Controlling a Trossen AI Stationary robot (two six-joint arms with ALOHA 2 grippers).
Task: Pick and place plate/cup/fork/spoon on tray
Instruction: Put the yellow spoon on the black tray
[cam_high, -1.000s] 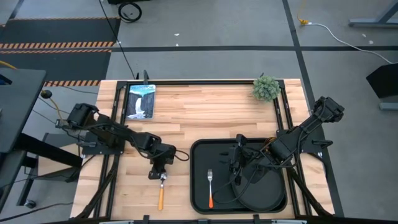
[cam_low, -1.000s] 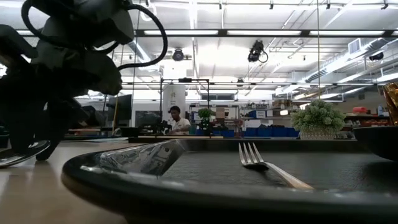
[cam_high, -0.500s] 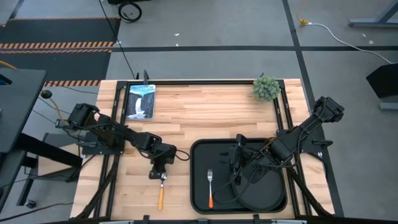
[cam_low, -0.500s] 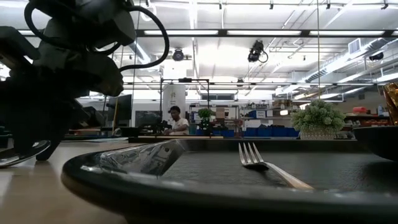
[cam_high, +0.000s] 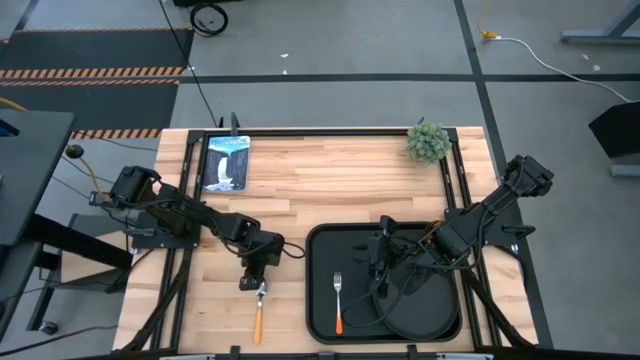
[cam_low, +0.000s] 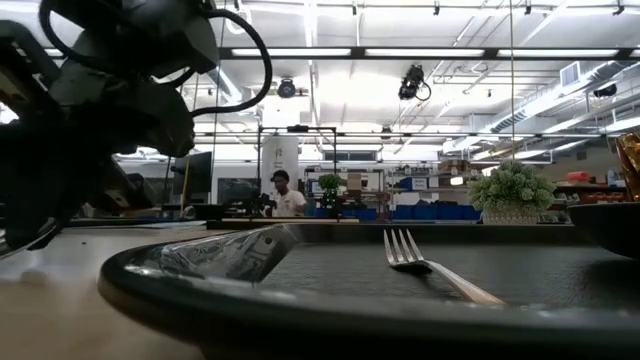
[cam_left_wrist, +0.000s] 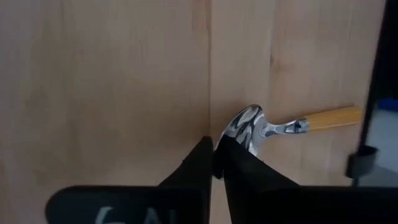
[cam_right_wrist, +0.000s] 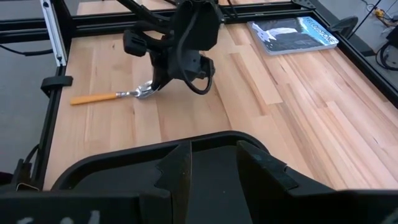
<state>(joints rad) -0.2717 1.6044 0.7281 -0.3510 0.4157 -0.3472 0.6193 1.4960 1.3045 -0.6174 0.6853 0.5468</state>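
The spoon (cam_high: 258, 308), silver bowl and yellow-orange handle, lies on the wood left of the tray (cam_high: 320, 240), its handle toward the near edge. My left gripper (cam_left_wrist: 214, 158) is shut at the bowl's far end. The fork (cam_high: 338, 295) lies in the tray's left half, tines toward the far edge. The round black plate (cam_high: 425, 305) sits in the tray's near right part. At the low view's right edge shows the amber cup (cam_low: 630, 165). My right gripper (cam_right_wrist: 214, 165) hangs open over the tray's middle, nothing between its fingers. My left gripper has the rim of the spoon's bowl (cam_left_wrist: 239, 134) at its shut fingertips, at the end away from the handle. The fingers come from above, slanting from the far side. One finger covers the contact itself. The handle (cam_right_wrist: 93, 98) rests on the table.
A small green plant (cam_high: 428, 141) stands at the far right, and a booklet (cam_high: 226, 162) lies at the far left. Black frame rails run along the table's sides. A person (cam_low: 285, 195) sits far off in the room behind.
My left gripper has shut at the spoon's bowl without moving along the table. In the low view the bowl's edge now stands slightly higher and more tilted than before. The handle has slid slightly toward the near edge.
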